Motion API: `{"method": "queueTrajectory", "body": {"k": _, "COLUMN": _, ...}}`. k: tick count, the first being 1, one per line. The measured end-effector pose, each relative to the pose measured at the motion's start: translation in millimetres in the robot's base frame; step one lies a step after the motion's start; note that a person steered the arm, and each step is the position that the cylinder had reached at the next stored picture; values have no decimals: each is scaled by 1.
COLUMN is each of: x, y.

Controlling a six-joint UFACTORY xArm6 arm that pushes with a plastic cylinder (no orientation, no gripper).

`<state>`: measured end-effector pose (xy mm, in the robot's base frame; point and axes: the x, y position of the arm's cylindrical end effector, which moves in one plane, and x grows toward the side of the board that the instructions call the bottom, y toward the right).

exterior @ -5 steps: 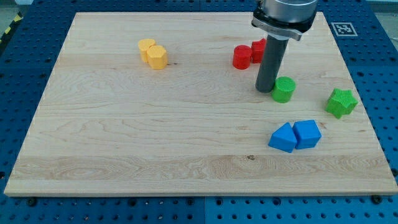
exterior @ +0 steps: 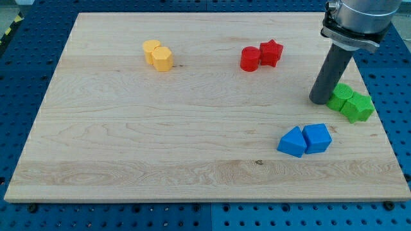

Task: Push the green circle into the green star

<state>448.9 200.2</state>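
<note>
The green circle (exterior: 339, 95) lies at the view's right, pressed against the green star (exterior: 358, 107) just to its lower right. My tip (exterior: 320, 101) stands on the board, touching the left side of the green circle. The dark rod rises from there to the view's top right and hides a little of the circle's left edge.
A red circle (exterior: 250, 59) and a red star (exterior: 271, 52) sit together at the upper middle. Two yellow blocks (exterior: 158, 55) lie at the upper left. Two blue blocks (exterior: 305, 140) lie below my tip. The board's right edge (exterior: 379, 115) is close to the green star.
My tip has moved to the view's right, pushing the green circle rightward until it touches the green star. The star has shifted slightly. The other blocks have not moved.
</note>
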Motion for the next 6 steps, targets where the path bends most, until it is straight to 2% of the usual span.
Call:
{"method": "queueTrajectory", "body": {"k": 3, "x": 8, "y": -14}}
{"method": "queueTrajectory", "body": {"k": 6, "x": 12, "y": 14}}
